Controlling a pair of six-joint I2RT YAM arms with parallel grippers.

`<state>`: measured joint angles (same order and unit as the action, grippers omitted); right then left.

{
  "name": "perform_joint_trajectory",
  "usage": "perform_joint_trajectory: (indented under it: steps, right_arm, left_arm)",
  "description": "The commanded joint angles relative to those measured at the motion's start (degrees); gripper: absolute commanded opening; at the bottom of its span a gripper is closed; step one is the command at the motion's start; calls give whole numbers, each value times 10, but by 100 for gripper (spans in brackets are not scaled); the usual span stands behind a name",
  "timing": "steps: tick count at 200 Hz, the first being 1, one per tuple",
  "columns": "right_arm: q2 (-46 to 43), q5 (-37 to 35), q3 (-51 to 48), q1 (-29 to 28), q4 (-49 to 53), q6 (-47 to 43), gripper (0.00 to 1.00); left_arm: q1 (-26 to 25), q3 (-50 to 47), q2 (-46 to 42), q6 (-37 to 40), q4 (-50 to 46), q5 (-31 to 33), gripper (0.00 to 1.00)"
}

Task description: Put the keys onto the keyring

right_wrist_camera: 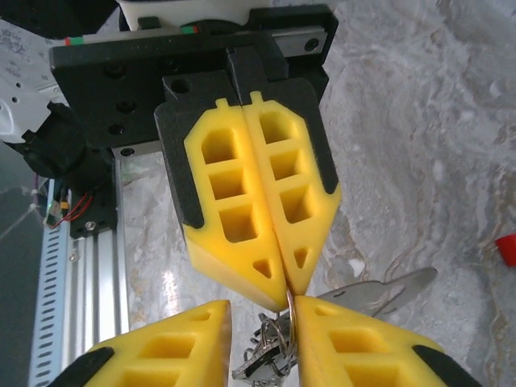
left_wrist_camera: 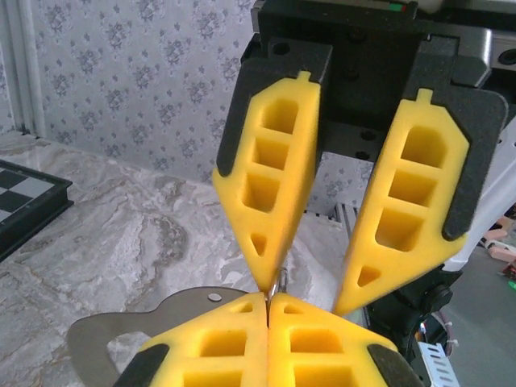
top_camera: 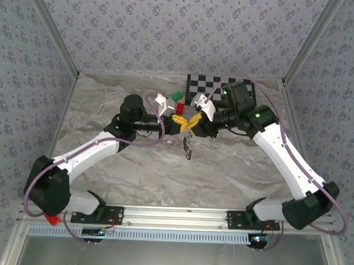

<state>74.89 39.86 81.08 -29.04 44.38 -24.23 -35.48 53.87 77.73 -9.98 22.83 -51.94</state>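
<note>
Above the grey marbled table (top_camera: 134, 166), the left gripper (left_wrist_camera: 268, 300) has its jaws pinched on the thin silvery wire keyring (right_wrist_camera: 289, 310). The small black-headed keys (right_wrist_camera: 262, 359) dangle beneath it. The right gripper (right_wrist_camera: 262, 310) has its jaws narrowly parted.

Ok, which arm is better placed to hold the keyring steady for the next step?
Left. The left gripper is shut, its tips pinching the keyring, with the keys dangling beneath. The right gripper stands open around the ring and grips nothing, so it looks free to do the threading.
</note>
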Motion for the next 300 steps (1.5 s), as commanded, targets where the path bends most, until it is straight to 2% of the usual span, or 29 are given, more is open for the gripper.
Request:
perform_joint_trajectory:
  steps: [1,35,84,130,178,208,221,258,300]
  right_arm:
    - [-58,20,-50,25,-91,53,31]
    - [-119,26,-149,50,-228,122,34]
    - [-130,54,-200,59,-361,209,35]
    - [-114,55,-209,43,-387,215,41]
    - [-90,35,-195,28,-358,189,41]
    - [-90,21,-193,29,-350,183,32]
    - [-91,16,-194,29,-346,178,20]
    - [-93,22,-193,31,-328,165,0]
    - [-84,32,-179,6,-276,120,0]
  left_arm:
    - [-2,-8,-20,-40,87,19,0]
    - [-1,-26,-30,-85,154,47,0]
    - [-2,-60,-37,-151,262,103,0]
    - [-6,-62,-40,-159,272,111,0]
    - [-9,-61,-46,-152,263,109,0]
    - [-9,-61,-51,-148,258,109,0]
    - [-10,-62,-53,-147,258,109,0]
    - [-9,-63,-53,-151,264,112,0]
    - [-11,-64,-45,-166,288,119,0]
